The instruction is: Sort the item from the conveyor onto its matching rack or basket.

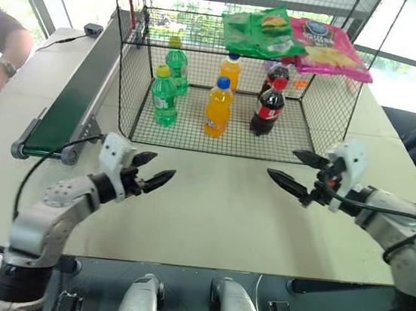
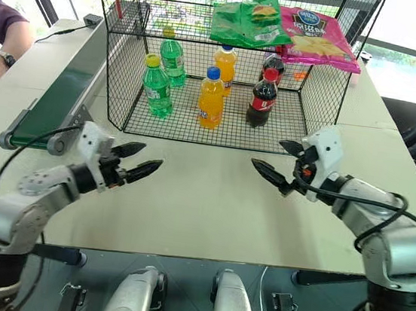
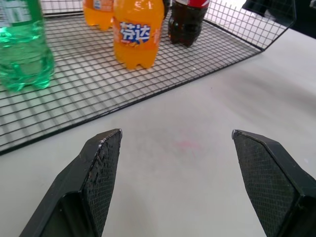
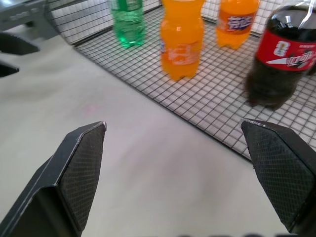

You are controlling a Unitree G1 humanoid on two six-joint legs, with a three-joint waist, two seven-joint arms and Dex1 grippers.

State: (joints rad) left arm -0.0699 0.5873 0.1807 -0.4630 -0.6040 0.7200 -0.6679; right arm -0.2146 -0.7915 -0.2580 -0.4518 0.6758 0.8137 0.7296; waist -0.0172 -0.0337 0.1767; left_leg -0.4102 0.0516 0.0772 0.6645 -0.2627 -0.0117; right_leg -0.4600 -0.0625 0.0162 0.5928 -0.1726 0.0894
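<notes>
Both pincers hover over the bare pale surface (image 1: pixel 209 209) in front of the black wire cage (image 1: pixel 130 78), fingers spread wide, nothing held. Left pincer (image 1: pixel 154 170) points toward the right one (image 1: pixel 295 172); tips well apart from each other and from the cage's front edge.

Red snack bag: can't find it. The dark green conveyor (image 1: pixel 74 97) runs along the cage's left side; the stretch I can see carries nothing, and its far end is partly screened by the cage mesh. A thin red strip (image 1: pixel 134 11) shows behind the mesh at the cage's upper left corner; too little visible to say what it is.

Top shelf of the cage holds a green bag (image 1: pixel 263 30) and a pink bag (image 1: pixel 329 47), touching, with the green one overlapping the pink one's edge.

Cage floor: two green bottles (image 1: pixel 164 95), two orange bottles (image 1: pixel 217 108), two cola bottles (image 1: pixel 268 106), all upright, in pairs one behind the other. The rear cola is mostly hidden by the front one. Something small and orange (image 1: pixel 301 83) lies at the back right of the floor, unreadable through the mesh.

Person's forearm with a wristwatch (image 1: pixel 6 66) rests at the left edge, cut off by the frame.
</notes>
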